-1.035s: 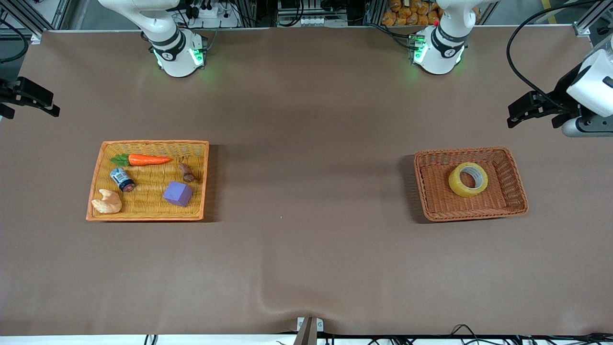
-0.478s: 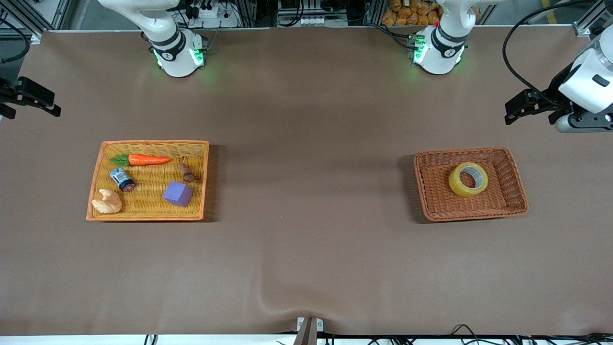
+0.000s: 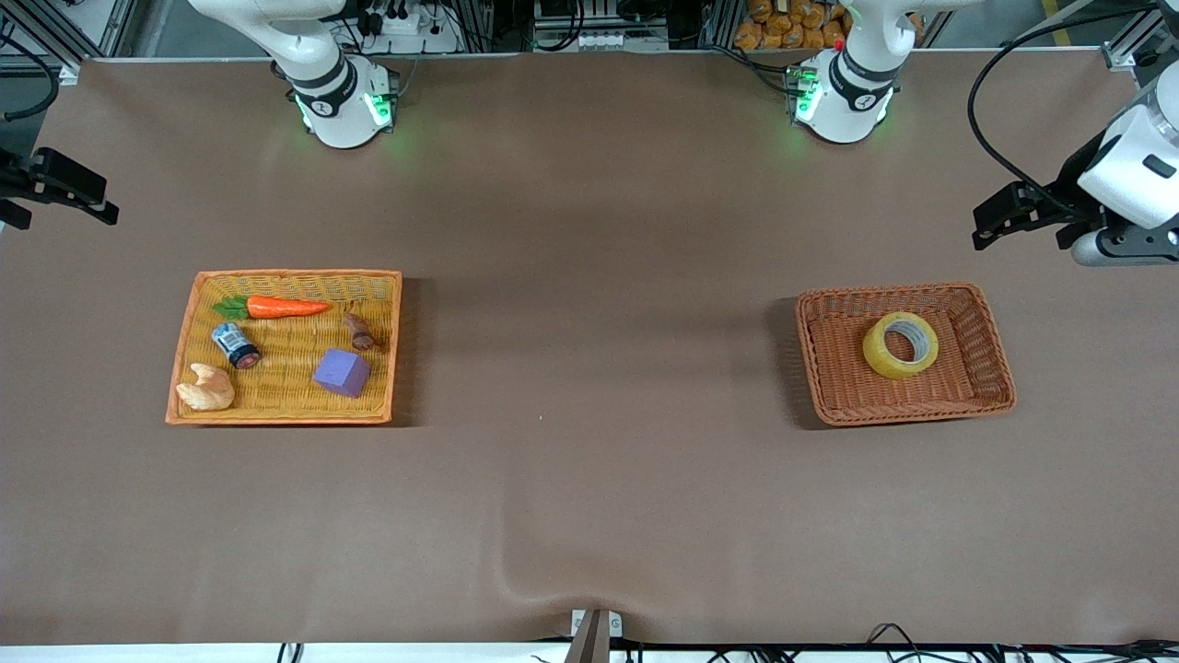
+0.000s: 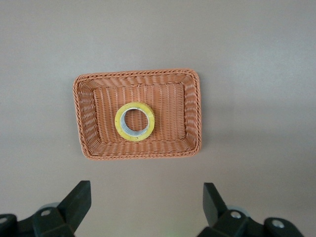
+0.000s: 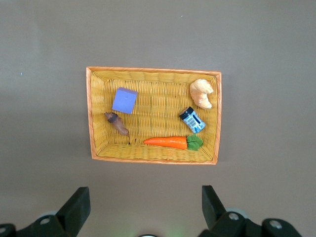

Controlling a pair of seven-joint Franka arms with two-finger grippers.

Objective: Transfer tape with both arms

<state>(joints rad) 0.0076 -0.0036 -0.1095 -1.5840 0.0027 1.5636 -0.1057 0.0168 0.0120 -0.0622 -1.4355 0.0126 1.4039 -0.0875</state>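
The tape [image 3: 901,344] is being seen lying flat in the brown basket [image 3: 990,322], toward the left arm's end of the worktop [image 3: 589,479], its grey-white core facing up; in the left wrist view the tape [image 4: 135,121] is sitting near the middle of the brown basket [image 4: 193,116], touched by nothing. The left gripper [image 3: 999,216] is being held up in the air over bare worktop at that end, farther from the front camera than the basket, and its jaws are being shown spread wide apart with nothing between them, as the left gripper [image 4: 145,205] is seen from the wrist. The right gripper [image 3: 55,189] is being held over bare worktop at the right arm's end, jaws likewise parted wide and empty in the wrist view [image 5: 145,205]. Below it, a yellow basket [image 5: 153,74] is being shown holding a carrot [image 5: 170,142], a cube [image 5: 124,100], a can [image 5: 192,120] and a croissant [image 5: 203,93].
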